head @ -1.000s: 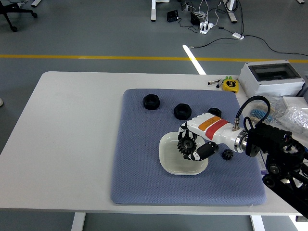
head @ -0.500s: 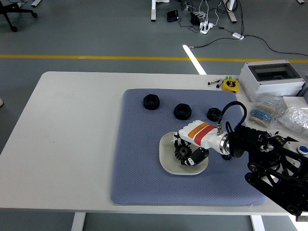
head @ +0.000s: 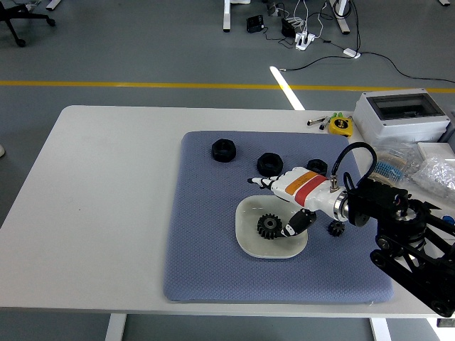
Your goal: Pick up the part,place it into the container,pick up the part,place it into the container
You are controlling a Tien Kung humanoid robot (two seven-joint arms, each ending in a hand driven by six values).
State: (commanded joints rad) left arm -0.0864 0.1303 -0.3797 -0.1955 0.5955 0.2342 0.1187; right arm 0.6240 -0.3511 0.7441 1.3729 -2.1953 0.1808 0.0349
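A black gear (head: 269,226) lies flat in the white dish (head: 249,241) on the blue mat. My right hand (head: 281,202) hovers just above the dish's far right side, its fingers (head: 260,182) stretched out and holding nothing. A smaller black gear (head: 335,229) lies on the mat right of the dish, under my wrist. Three black nut-like parts sit farther back on the mat: one (head: 224,150) at the left, one (head: 269,164) in the middle, one (head: 317,167) partly hidden behind my hand. My left arm is out of sight.
The blue mat (head: 206,263) covers the table's right half. At the far right stand a grey box (head: 402,115), a yellow tape measure (head: 341,126) and plastic bags (head: 434,170). The table's left part (head: 106,192) is bare white.
My right hand let go of the gear, which now lies in the dish. The fingers have spread out and the hand has moved back a little.
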